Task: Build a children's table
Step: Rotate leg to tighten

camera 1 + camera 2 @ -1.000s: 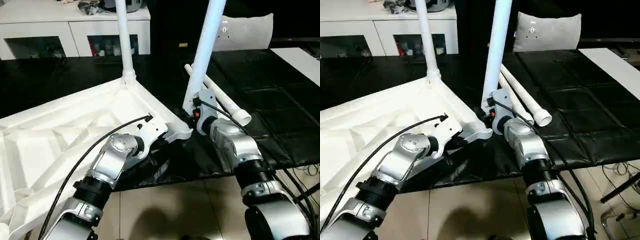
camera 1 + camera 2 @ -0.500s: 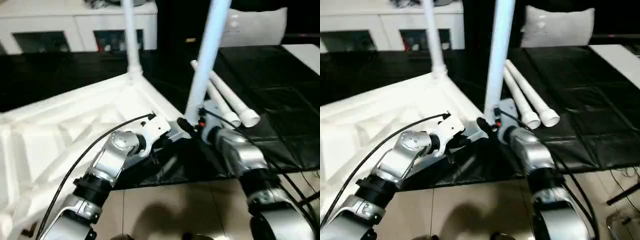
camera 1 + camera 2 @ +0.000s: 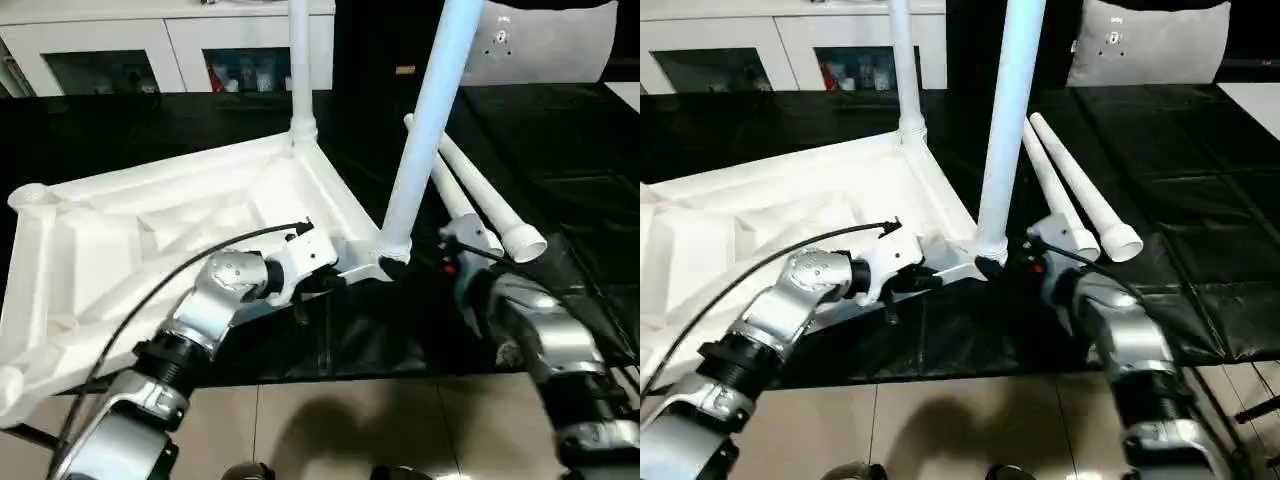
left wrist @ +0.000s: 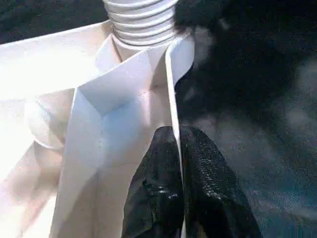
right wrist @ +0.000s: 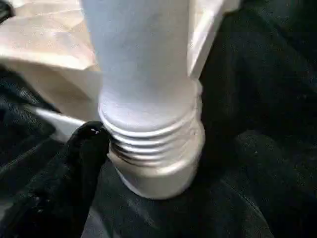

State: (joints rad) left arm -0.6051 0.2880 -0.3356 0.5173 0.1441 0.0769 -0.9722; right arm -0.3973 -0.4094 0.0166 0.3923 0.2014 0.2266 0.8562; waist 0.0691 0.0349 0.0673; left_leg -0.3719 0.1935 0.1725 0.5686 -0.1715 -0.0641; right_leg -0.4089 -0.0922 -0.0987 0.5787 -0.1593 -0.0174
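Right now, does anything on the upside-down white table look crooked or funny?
Yes. The near white tube leg leans sideways in the corner socket of the white plastic ribbed tabletop, and its screw threads still show above the socket. The far white leg stands straight.

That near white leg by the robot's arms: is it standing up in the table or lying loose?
Standing, slightly tilted. The leg rises from the corner socket of the upturned tabletop; its threaded base shows. How tightly it sits, cannot tell.
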